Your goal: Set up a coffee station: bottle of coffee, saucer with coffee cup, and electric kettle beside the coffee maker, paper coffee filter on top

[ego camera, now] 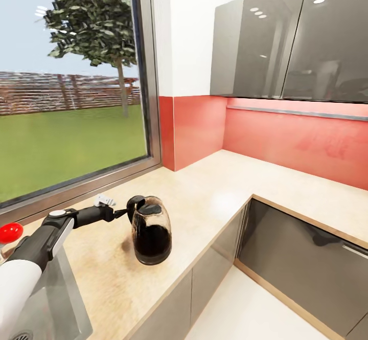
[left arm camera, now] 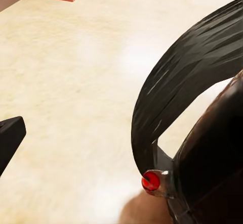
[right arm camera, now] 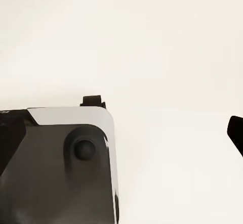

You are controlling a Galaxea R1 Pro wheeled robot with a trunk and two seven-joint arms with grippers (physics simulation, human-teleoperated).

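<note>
The electric kettle point(ego camera: 152, 233), dark glass with a black lid and a curved black handle point(ego camera: 134, 204), stands upright on the beige countertop point(ego camera: 204, 197) near its front edge. My left gripper point(ego camera: 122, 212) reaches in at the handle and is open. In the left wrist view one black finger point(left arm camera: 9, 138) sits far from the handle point(left arm camera: 177, 82), and the kettle's red switch point(left arm camera: 150, 180) shows below it; the other finger is hidden. My right gripper point(right arm camera: 121, 138) hangs open over white floor, with a fingertip point(right arm camera: 236, 133) at the picture's edge.
A large window point(ego camera: 71, 84) borders the counter behind the kettle. Red backsplash point(ego camera: 296, 140) and grey wall cabinets point(ego camera: 286, 38) run along the right. A metal sink point(ego camera: 61, 299) and a red round knob point(ego camera: 9, 232) lie by my left arm. Grey base cabinets point(ego camera: 301, 258) line the corner.
</note>
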